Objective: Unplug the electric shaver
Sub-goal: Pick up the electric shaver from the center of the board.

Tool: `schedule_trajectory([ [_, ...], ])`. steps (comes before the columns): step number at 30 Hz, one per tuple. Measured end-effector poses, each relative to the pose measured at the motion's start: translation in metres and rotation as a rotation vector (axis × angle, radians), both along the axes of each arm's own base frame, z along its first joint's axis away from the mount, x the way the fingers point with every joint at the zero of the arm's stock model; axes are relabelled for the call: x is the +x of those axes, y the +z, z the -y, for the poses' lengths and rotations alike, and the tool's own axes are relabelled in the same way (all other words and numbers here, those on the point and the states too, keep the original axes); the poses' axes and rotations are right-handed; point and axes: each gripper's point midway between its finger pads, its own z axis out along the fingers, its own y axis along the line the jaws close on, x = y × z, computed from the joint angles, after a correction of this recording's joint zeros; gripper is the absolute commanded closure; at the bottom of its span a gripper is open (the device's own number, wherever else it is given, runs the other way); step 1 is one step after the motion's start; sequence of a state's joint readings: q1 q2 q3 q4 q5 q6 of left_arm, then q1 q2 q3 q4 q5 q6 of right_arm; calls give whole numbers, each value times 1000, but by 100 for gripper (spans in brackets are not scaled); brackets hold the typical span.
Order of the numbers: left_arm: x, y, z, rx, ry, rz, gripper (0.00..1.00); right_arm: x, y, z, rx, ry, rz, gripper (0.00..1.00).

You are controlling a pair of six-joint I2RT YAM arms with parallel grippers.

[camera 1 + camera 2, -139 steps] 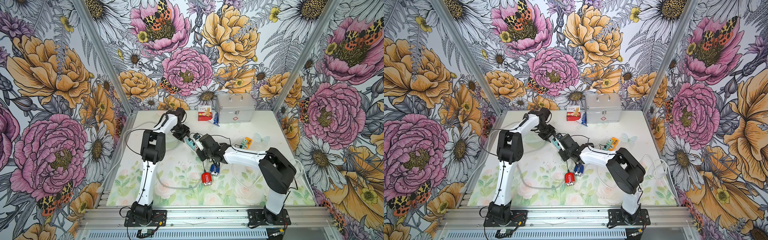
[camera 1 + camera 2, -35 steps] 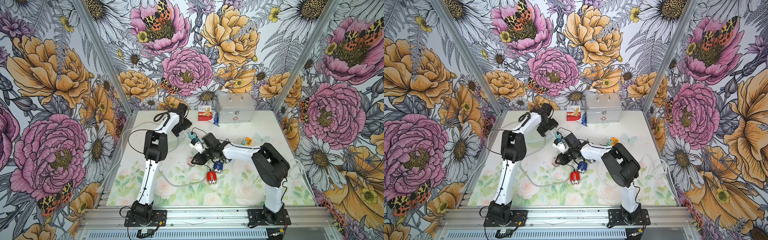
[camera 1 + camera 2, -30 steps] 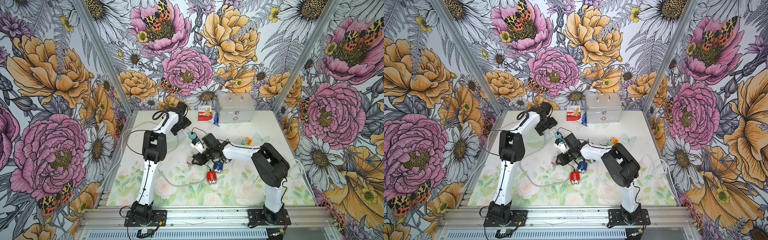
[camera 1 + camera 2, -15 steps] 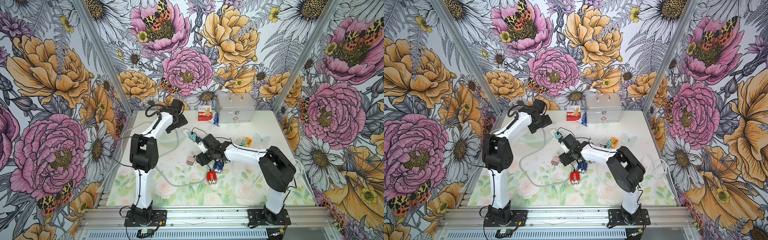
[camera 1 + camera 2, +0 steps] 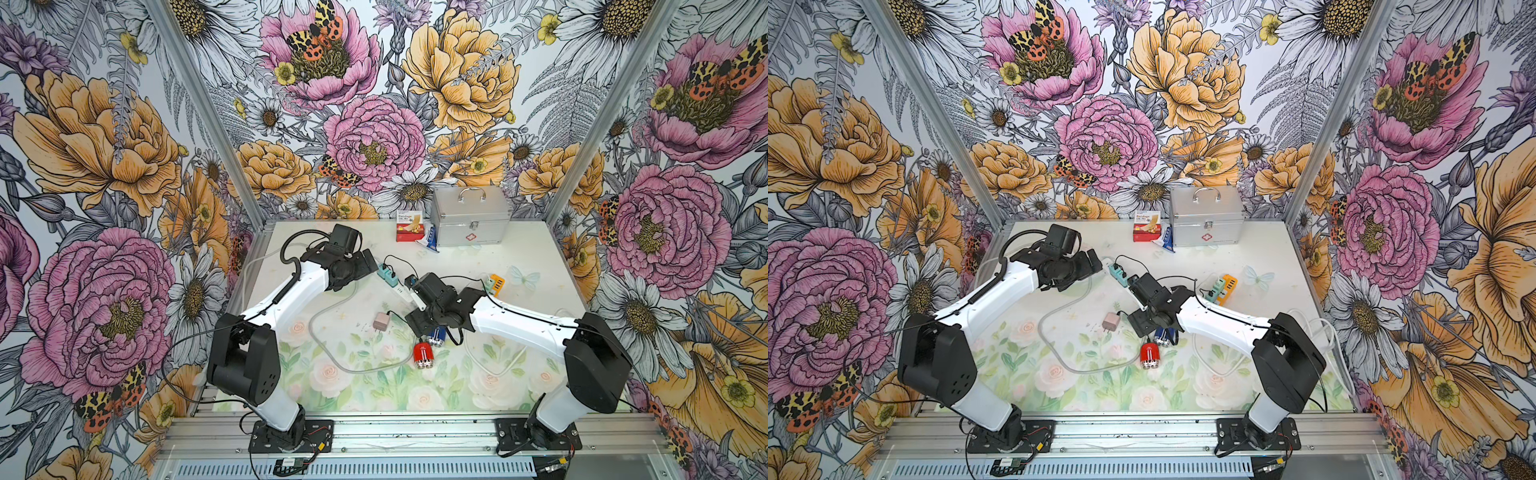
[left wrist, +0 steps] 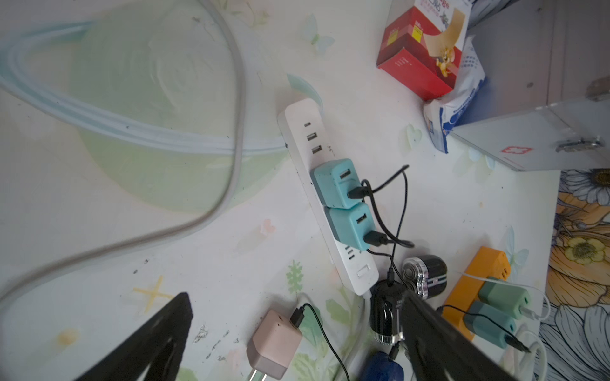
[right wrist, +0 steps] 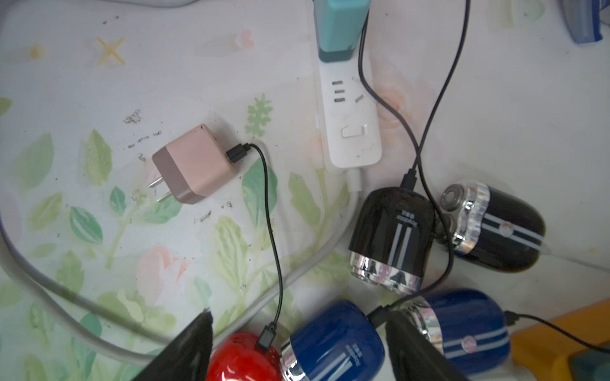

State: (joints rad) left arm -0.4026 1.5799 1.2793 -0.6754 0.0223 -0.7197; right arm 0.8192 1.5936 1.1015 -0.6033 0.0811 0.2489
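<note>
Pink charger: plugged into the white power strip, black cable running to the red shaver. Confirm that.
Not plugged in. The right wrist view shows the pink charger lying loose beside the white power strip, its prongs bare. The rest holds: its black cable does run to the red shaver.

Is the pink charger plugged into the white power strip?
No, the pink charger lies loose with its prongs bare, apart from the white power strip.

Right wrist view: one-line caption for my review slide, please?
Pink adapter lies unplugged beside the white power strip, its black cable running to the red shaver; right gripper open.
</note>
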Motion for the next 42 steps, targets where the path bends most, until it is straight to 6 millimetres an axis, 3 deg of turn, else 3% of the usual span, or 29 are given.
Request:
schedule_trajectory([
  [5,-26,-11,26,-80,-45,-13,2,-37,-18,11,-27,-17,-110,21],
  [9,-39,-28,32,-129,-30,-37,2,-63,-27,13,-27,-43,-187,23],
  [12,-44,-35,35,-157,-16,-43,2,-71,-27,10,-11,-73,-218,23],
  [16,-44,-36,43,-206,-14,-32,3,-76,-31,7,-2,-126,-243,23],
  [22,-38,-28,53,-263,-11,-6,3,-79,-55,11,-56,-180,-296,26],
  [28,-36,-24,57,-288,-10,6,4,-77,-63,8,-59,-186,-302,34],
  [35,-33,-21,59,-308,3,13,4,-76,-70,4,-65,-171,-305,35],
  [42,-43,-39,56,-306,30,-34,7,-75,-71,1,-59,-136,-290,45],
])
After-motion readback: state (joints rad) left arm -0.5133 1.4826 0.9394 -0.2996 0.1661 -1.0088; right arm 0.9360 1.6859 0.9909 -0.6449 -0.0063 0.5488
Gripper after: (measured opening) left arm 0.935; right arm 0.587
